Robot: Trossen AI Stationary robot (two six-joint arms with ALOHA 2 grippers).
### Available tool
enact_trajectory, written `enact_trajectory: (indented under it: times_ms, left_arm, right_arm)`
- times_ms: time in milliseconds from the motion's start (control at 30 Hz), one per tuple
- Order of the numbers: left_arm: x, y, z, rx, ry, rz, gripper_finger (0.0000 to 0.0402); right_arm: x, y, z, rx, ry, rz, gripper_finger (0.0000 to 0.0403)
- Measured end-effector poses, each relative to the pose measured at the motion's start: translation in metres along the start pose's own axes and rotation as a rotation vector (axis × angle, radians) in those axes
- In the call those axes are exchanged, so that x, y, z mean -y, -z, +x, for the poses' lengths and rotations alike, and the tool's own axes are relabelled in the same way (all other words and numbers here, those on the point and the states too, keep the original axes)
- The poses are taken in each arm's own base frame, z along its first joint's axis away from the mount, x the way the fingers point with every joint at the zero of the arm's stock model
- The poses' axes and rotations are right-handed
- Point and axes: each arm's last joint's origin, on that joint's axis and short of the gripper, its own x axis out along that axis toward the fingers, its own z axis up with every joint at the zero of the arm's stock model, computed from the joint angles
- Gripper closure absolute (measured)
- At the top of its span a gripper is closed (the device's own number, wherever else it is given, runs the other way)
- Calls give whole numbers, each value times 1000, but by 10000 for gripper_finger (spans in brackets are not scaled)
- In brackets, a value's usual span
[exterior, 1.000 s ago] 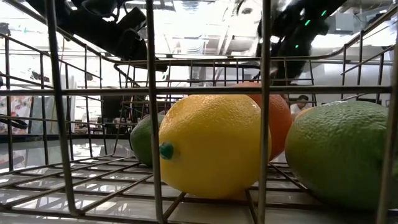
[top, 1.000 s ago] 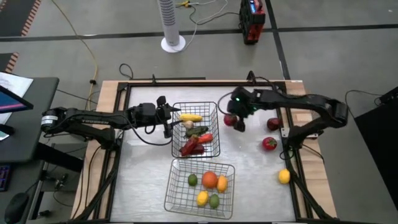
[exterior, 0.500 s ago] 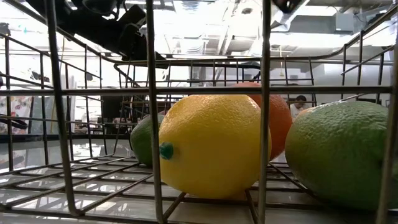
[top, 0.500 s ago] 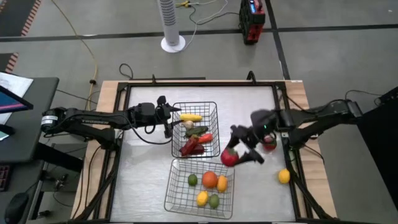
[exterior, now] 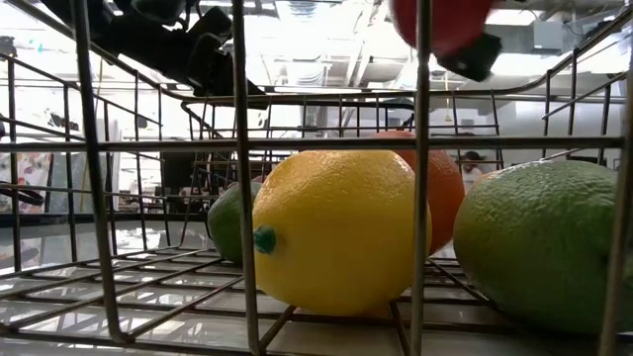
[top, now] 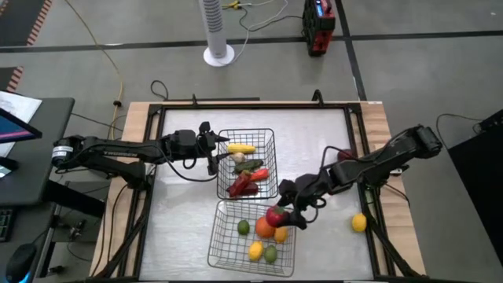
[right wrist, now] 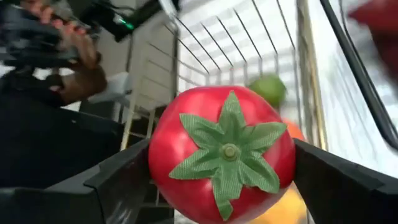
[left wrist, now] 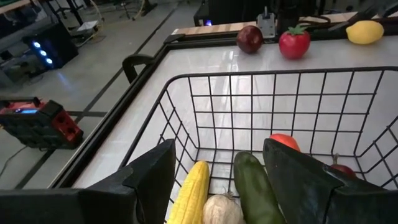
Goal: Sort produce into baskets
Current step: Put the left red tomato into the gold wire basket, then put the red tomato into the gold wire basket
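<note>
Right arm swings from upper right of worktop (top: 189,228) down to near basket (top: 224,251), lower centre. Right tool (top: 284,214) clamped on red tomato (top: 275,216) above rim; you release next. Left tool (top: 211,148), fingers apart, waits beside far basket (top: 271,153).

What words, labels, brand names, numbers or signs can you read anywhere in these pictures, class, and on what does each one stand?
None can be read in any view.
The red box on the floor beyond the table has lit marks, too small to read.
The tomato between the right gripper's fingers, the other produce and both baskets carry no lettering.
</note>
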Motion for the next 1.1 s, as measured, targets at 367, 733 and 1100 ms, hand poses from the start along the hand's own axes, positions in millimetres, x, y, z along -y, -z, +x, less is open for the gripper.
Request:
enact_trajectory:
  times_ms: [367,733,1100]
  left_arm:
    - [0,0,0,5,-1,18,171]
    - [1,4,0,-42,28,8,171]
    - [2,6,0,-56,31,-2,171]
  right_arm:
    - [17,24,-19,-217,256,190,5]
    - [70,55,-77,-586,1026,468,5]
    - [108,57,-67,-791,1141,594,5]
